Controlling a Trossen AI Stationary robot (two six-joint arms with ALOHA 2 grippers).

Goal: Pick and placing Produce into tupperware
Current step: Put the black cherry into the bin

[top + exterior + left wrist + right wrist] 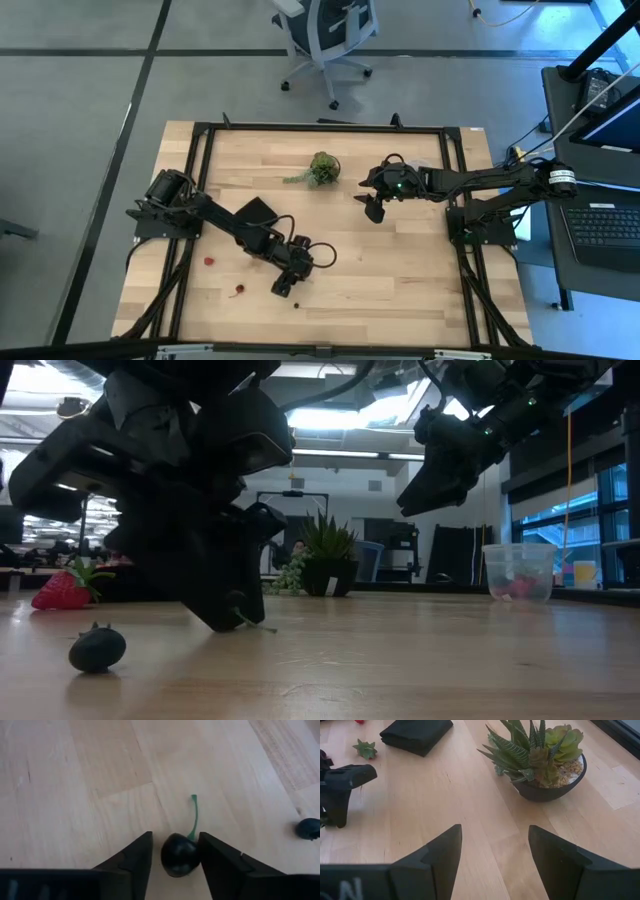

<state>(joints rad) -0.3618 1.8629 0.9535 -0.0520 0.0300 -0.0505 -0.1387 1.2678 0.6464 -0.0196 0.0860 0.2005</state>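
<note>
Straddling a dark cherry (pixel 179 855), the left claw (pixel 175 857) touches the table (pixel 75 795).

An open-plan office or robotics lab. At the centre of the high view, a wooden table (pixel 400 290) in a black metal frame stands on grey floor. A white swivel chair (pixel 325 35) sits at top centre, a laptop (pixel 605 225) on a desk at right. The low view's background shows ceiling lights (pixel 330 420) and large windows (pixel 560 525).
</note>
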